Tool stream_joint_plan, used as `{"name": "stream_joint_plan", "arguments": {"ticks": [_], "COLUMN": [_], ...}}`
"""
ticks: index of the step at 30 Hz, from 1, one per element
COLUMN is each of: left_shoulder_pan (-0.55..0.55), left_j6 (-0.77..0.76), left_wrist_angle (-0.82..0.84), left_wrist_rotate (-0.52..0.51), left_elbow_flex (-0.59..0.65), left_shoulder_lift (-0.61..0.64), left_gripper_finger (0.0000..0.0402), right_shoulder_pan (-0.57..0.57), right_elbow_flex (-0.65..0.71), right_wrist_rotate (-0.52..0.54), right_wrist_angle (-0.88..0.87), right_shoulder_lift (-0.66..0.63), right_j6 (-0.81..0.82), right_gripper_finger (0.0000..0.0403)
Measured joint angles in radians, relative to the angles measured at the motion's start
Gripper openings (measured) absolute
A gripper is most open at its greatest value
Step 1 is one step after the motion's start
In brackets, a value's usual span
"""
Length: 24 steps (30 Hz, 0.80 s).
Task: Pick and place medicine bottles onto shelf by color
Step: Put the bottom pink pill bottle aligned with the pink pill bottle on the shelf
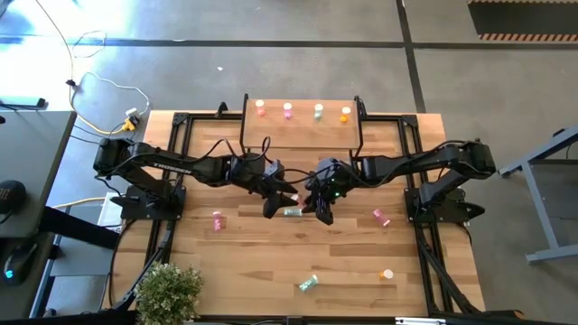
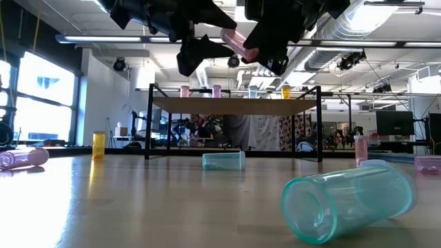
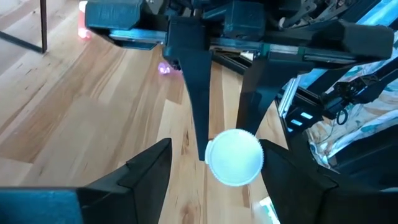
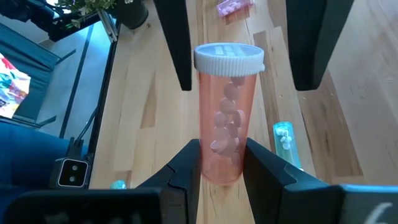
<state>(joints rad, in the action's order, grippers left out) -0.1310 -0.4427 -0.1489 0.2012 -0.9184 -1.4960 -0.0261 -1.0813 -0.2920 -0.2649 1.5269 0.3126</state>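
Pink bottle (image 4: 225,112), white cap on, sits mid-air over the table centre, its base pinched between the right gripper (image 4: 222,163) fingers. Facing it, the left gripper (image 3: 211,163) hangs with its fingers spread wide either side of the cap, touching nothing. It looks like a handover; if the right lets go before the left closes, the bottle would likely drop near the teal bottle (image 1: 292,212) lying just below. Far behind, the shelf (image 1: 302,132) carries four bottles in a row.
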Motion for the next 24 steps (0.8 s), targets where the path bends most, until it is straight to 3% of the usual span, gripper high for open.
{"name": "stream_joint_plan", "arguments": {"ticks": [15, 24], "left_shoulder_pan": [0.001, 0.0], "left_j6": [0.007, 0.007], "left_wrist_angle": [-0.033, -0.031], "left_wrist_rotate": [0.001, 0.011], "left_elbow_flex": [0.0, 0.0], "left_shoulder_lift": [0.0, 0.0], "left_gripper_finger": [0.012, 0.0112], "right_shoulder_pan": [0.013, 0.013], "right_elbow_flex": [0.0, 0.0], "right_wrist_rotate": [-0.005, -0.005], "right_wrist_angle": [0.001, 0.001], "right_shoulder_lift": [0.0, 0.0], "right_j6": [0.003, 0.002], "right_gripper_finger": [0.0087, 0.0087]}}
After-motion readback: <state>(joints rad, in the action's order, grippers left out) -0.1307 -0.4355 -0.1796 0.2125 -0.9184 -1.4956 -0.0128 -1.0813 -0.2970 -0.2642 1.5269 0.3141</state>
